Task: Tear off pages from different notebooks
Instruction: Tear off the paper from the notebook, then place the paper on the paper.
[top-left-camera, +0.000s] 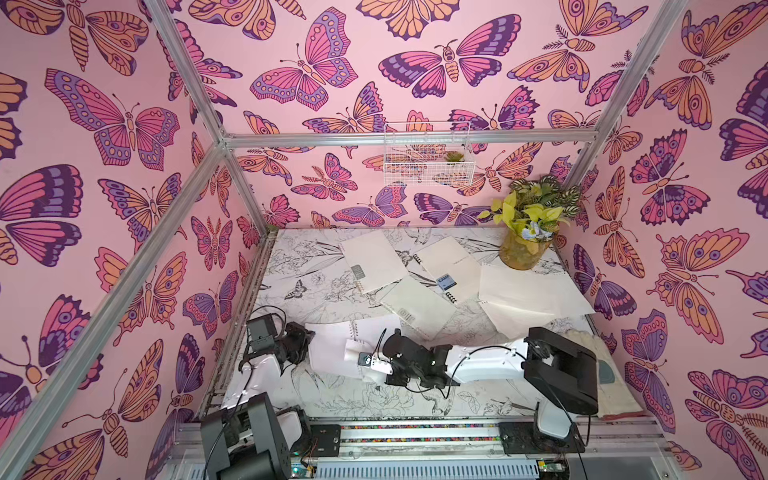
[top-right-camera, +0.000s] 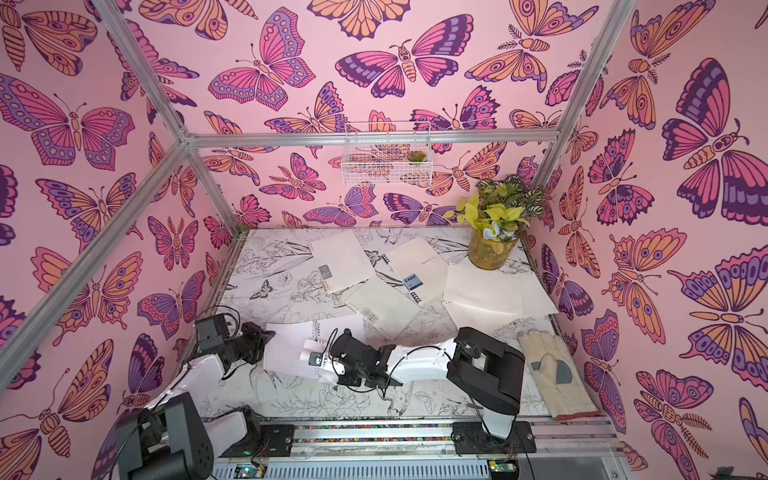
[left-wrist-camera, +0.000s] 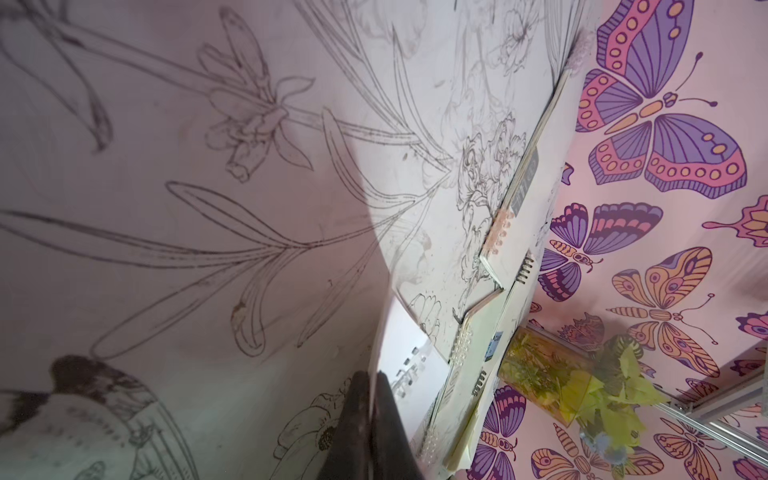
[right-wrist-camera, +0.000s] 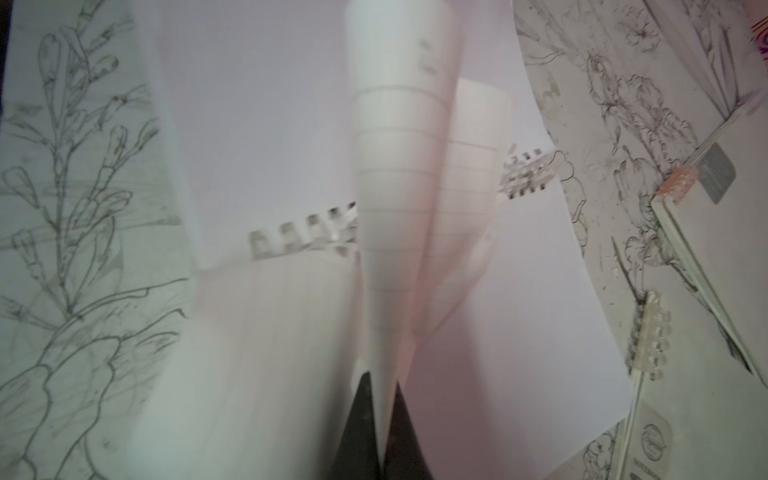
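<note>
Clearly legible: blue "CAMP" label (top-left-camera: 446, 281) on black-coil notebook (top-left-camera: 455, 255).

Both arms share one build: glossy white shells on the long links and matte black housings at the joints. Thin black cables (top-left-camera: 484, 348) loop loosely beside the shells of the left arm (top-left-camera: 262, 370) and the right arm (top-left-camera: 486, 360). Black base plates (top-left-camera: 325, 440) join them to a silver rail (top-left-camera: 415, 438). A white bracket (top-left-camera: 379, 365) carrying a small dark lens block sits by the right wrist. The left gripper (left-wrist-camera: 371, 376) and right gripper (right-wrist-camera: 380, 380) have dark jaws that taper to narrow tips.
</note>
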